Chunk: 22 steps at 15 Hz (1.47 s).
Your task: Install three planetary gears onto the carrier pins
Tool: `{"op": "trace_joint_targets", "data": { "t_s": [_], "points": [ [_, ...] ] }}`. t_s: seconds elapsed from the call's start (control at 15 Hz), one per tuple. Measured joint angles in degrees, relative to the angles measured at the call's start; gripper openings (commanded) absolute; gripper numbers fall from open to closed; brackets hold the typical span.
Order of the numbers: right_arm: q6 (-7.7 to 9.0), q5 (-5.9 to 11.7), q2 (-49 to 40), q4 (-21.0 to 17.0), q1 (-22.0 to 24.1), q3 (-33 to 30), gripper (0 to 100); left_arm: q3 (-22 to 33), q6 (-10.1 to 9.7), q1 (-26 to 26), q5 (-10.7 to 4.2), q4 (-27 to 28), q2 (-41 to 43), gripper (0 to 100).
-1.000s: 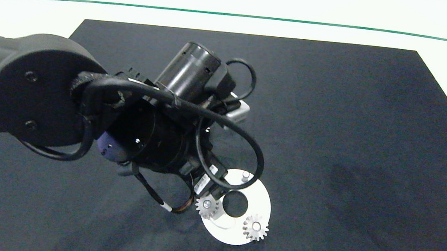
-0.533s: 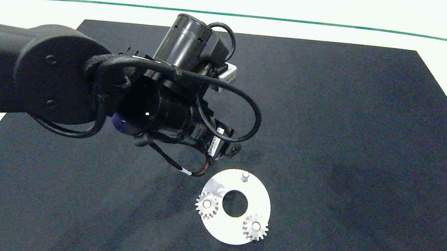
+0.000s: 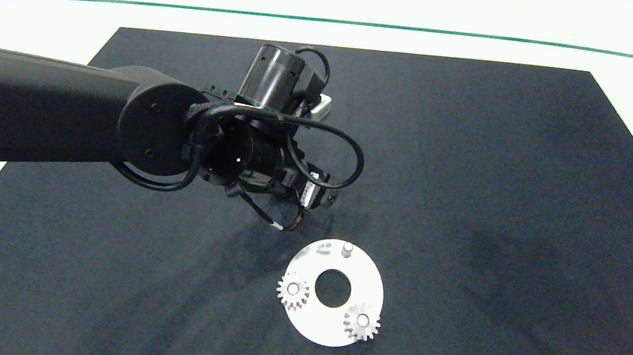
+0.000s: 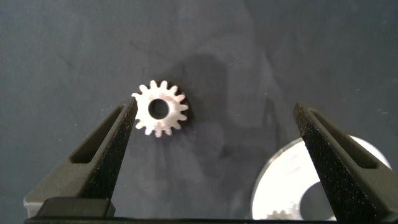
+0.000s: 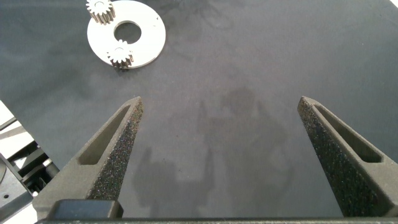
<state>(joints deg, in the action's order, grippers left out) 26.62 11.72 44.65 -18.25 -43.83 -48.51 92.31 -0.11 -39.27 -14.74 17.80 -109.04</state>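
The white disc (image 3: 335, 333) lies on the dark mat with two planetary gears on carrier pins, one on its left side (image 3: 293, 290) and one at its near right (image 3: 362, 322). The far pin (image 3: 347, 249) stands bare. A third gear (image 4: 160, 109) lies flat on the mat; in the head view the left arm (image 3: 248, 158) hides it. My left gripper (image 4: 214, 106) hovers open over that gear, which sits close to one finger (image 4: 109, 146). My right gripper (image 5: 219, 99) is open and holds nothing, well away from the disc (image 5: 149, 37).
The black mat (image 3: 497, 190) covers most of the white table, whose far edge carries a green line (image 3: 484, 37). The left arm's cable loop (image 3: 348, 157) hangs just beyond the disc.
My left gripper has moved away from the gear on the disc's left pin and has drawn back beyond the disc's far edge.
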Motion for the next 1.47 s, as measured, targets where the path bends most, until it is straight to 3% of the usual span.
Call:
{"op": "trace_joint_targets", "data": {
  "t_s": [0.6,0.8,1.0,1.33,1.47],
  "points": [
    [0.00,0.10,-0.23,0.00,0.00,0.02,100,-1.62,4.29,3.49,-0.02,0.04,0.54,100],
    [0.00,0.10,-0.26,-0.07,0.00,0.06,100,-1.57,4.57,3.44,-0.02,-0.16,0.20,100],
    [0.00,0.07,-0.30,-0.11,0.00,0.09,100,-1.05,6.67,3.77,0.00,-1.95,-0.74,100],
    [0.02,0.07,-0.41,-0.11,0.00,0.09,100,-1.46,6.86,4.12,-0.02,-2.43,-2.08,99],
    [0.00,0.07,-0.48,-0.10,0.00,0.09,100,-1.57,6.91,4.18,-0.02,-2.47,-2.30,95]
  ]
}}
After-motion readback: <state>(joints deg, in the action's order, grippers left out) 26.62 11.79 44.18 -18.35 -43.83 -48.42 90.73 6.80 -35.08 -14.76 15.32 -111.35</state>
